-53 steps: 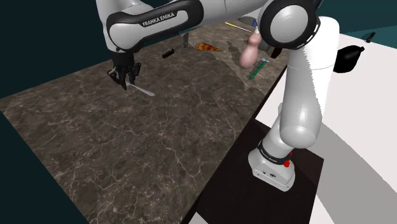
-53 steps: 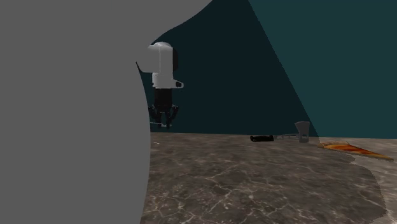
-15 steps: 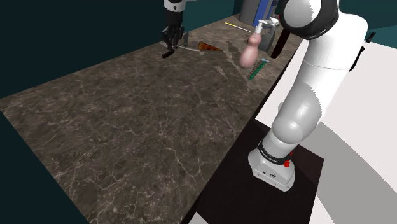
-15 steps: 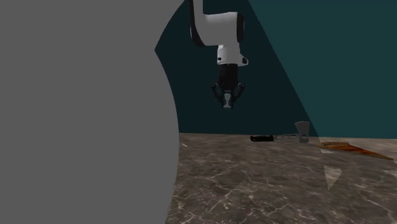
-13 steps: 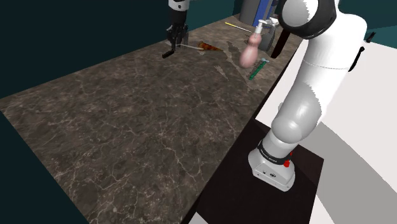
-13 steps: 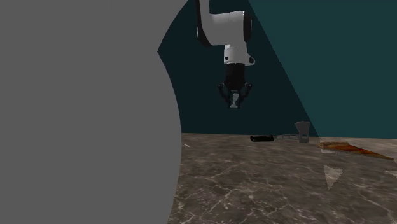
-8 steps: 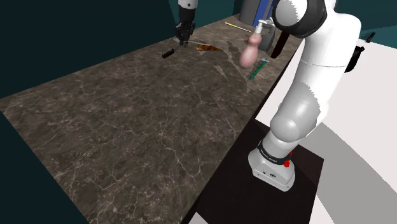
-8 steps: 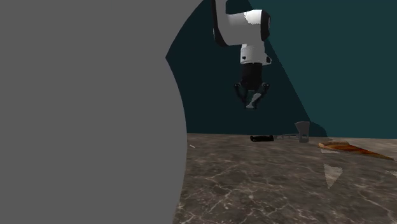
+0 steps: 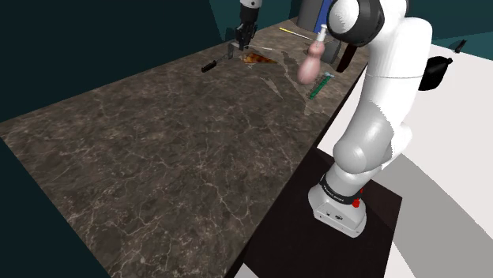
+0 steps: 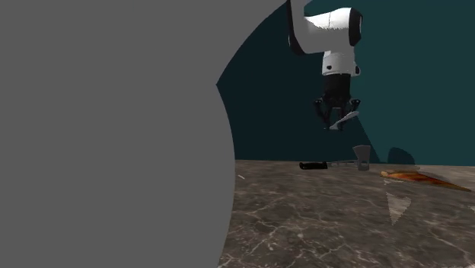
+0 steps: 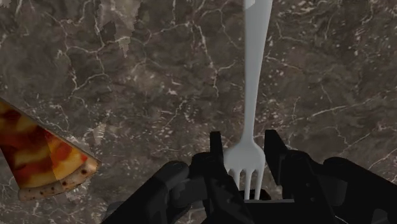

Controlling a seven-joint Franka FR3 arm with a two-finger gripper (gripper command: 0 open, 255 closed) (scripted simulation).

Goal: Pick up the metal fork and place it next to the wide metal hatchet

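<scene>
My gripper is shut on a pale grey fork, clasped near its tines, with the handle sticking out ahead over the marbled counter. In the second exterior view the gripper hangs well above the counter with the fork tilted in it. It is above and a little towards that view's left of the grey head of the hatchet, which lies with its black handle flat. In the shoulder view the gripper is at the counter's far end, by the hatchet.
A pizza slice lies just beyond the hatchet, also in the wrist view. A pink bottle, a green strip, a yellow stick and a blue box sit near the stand's side. A big grey shape blocks the second exterior view's left.
The arm has lifted the fork off the counter and carried it towards the far end, from the shoulder view's left to above the hatchet and pizza slice. The grip has stayed shut.
</scene>
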